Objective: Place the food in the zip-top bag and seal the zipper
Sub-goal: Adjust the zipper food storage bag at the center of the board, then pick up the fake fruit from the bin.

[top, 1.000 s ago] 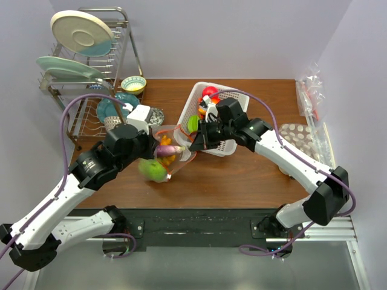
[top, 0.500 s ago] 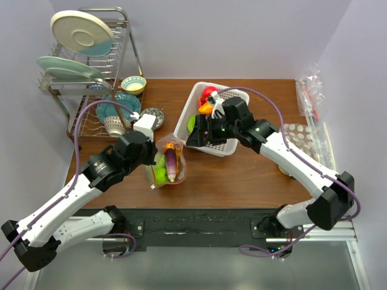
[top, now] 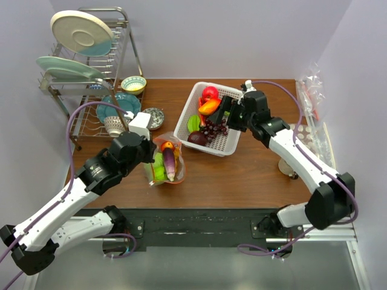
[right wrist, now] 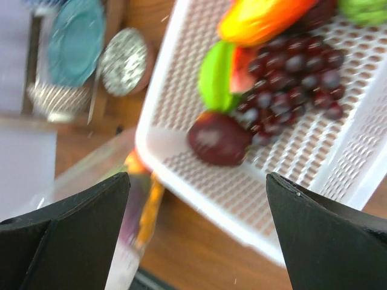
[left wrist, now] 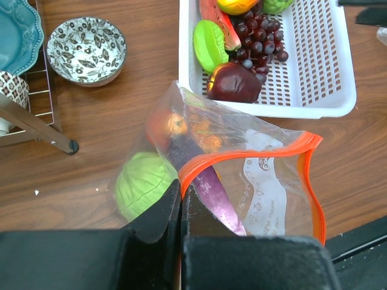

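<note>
Zip-top bag (left wrist: 242, 175), stuffed with food (left wrist: 208, 181), sits on the tabletop (top: 242, 175) at roughly 8 o'clock from the white basket (top: 227, 145), left hand (left wrist: 181, 193) pinching the corner of its orange zipper (left wrist: 314, 193), right hand (top: 230, 115) spread wide above the basket's 3 o'clock side.

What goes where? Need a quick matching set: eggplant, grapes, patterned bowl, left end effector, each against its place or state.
Things:
1. eggplant
2. grapes
3. patterned bowl
4. left end effector

Place or state:
A. in the white basket
B. on the table, by the dish rack
C. shut on the zipper
D. inside the zip-top bag

Pairs: 1-D, 2-A, 3-B, 4-C
</note>
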Robot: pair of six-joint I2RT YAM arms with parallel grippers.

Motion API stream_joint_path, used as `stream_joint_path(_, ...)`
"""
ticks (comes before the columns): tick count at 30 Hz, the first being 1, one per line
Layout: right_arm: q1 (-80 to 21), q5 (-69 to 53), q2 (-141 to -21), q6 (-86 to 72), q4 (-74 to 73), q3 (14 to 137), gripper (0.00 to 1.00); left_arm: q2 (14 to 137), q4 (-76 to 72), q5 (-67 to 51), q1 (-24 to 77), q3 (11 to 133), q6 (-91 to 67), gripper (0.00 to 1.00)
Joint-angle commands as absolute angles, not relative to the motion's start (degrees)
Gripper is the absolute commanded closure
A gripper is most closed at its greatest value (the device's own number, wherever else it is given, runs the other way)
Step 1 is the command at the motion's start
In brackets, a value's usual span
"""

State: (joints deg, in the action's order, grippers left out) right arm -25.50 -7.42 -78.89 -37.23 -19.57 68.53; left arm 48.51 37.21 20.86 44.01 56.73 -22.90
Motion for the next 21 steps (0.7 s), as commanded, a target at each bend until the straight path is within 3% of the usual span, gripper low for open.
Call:
stream_joint_path(1,-23.7,-1.8,-83.7,-42.6,-10.6,69.2,0.01,47.4,33.3,22.5,44.1,57.0,-21.6,1.0)
stream_joint_path(9,-21.4,-1.2,-96.4,-49.7,1.3,72.7,0.01,46.0,33.3,24.1,44.1,57.6,-21.7,0.95)
stream_joint_path(10,-21.3,-0.8,-98.7,-50.4,1.8,73.2,0.02,45.7,33.2,24.2,44.1,57.6,-21.6,1.0)
stream_joint_path(21,-21.4,1.8,-112.3,-53.6,8.5,80.5,0.03,43.1,31.9,26.5,44.1,55.6,-19.9,1.0)
